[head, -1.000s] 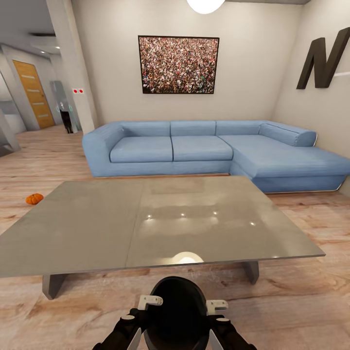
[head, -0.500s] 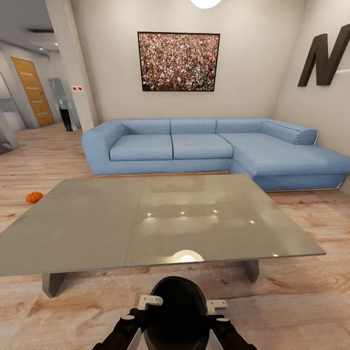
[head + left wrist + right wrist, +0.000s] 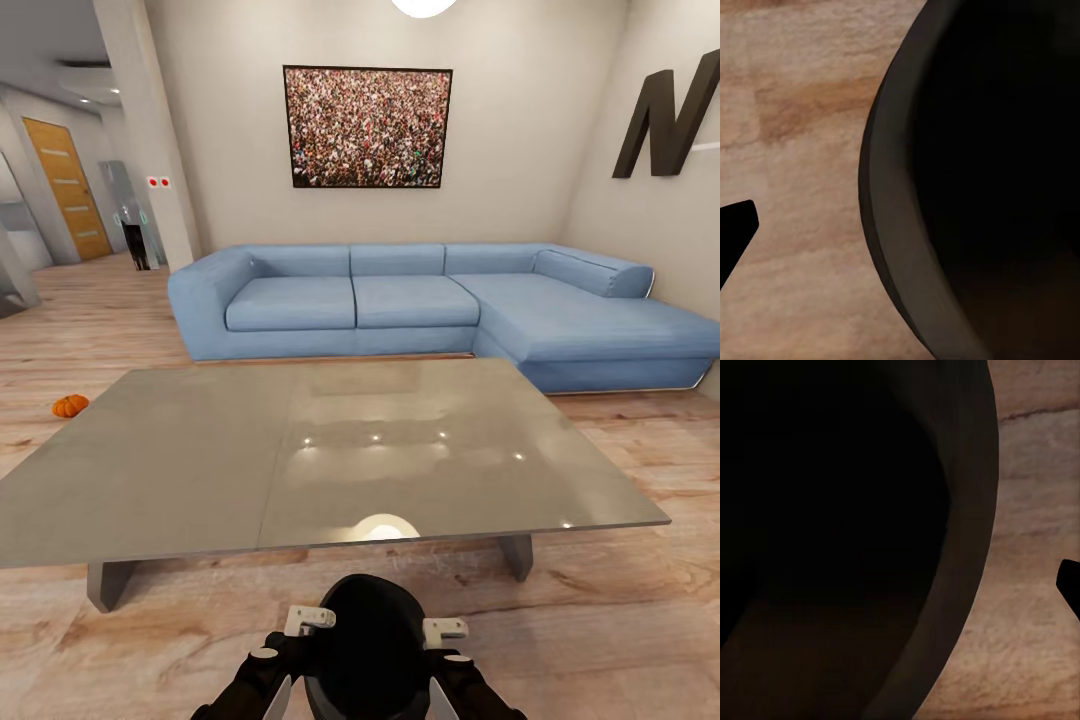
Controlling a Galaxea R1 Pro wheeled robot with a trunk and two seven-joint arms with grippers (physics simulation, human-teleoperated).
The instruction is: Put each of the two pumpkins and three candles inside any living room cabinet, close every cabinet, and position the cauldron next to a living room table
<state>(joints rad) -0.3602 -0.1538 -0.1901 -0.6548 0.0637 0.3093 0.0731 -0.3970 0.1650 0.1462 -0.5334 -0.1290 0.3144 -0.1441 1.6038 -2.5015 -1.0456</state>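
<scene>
Cauldron (image 3: 365, 640) sits slightly lower in the head view than half a second ago, between both arms just before the grey counter (image 3: 300, 450); jaws' state can't be told. Pumpkin (image 3: 70, 405) on plank floor (image 3: 620, 620), left of counter. Blue sofa (image 3: 400, 300) behind.

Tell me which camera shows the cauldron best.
Head view: the black cauldron shows nearly whole between both arms, just short of the grey table. Left wrist and right wrist views catch only close-up rim and dark interior.

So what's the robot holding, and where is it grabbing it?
The black cauldron, carried between both arms, one pincer at each side of its rim. The exact grip is hidden.
</scene>
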